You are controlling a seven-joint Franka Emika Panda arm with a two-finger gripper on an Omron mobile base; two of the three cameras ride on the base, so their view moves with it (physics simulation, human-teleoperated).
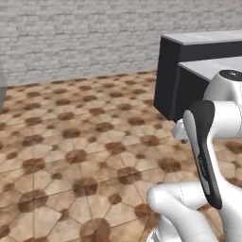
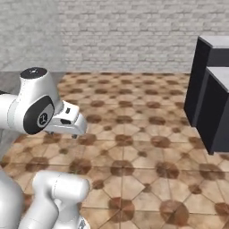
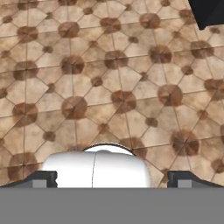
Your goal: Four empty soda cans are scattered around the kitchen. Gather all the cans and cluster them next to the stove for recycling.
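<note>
The soda cans and the stove are out of view. My gripper (image 3: pixel 113 179) hangs above the brown patterned tile floor (image 3: pixel 109 74) and points down at it. Its two dark fingertips (image 3: pixel 43 178) stand far apart, so it is open, with no object held between them. In the right base view the hand (image 2: pixel 67 120) sits folded close to the arm's white body, at mid height on the left. From the left base the hand (image 1: pixel 181 130) peeks out behind the dark forearm.
Dark cabinets with white counter tops (image 1: pixel 198 71) stand at the right, also seen as dark cabinets (image 2: pixel 212 98) from the other side. A pale brick wall (image 1: pixel 80 38) closes the back. Wide open tile floor (image 2: pixel 134 134) lies ahead.
</note>
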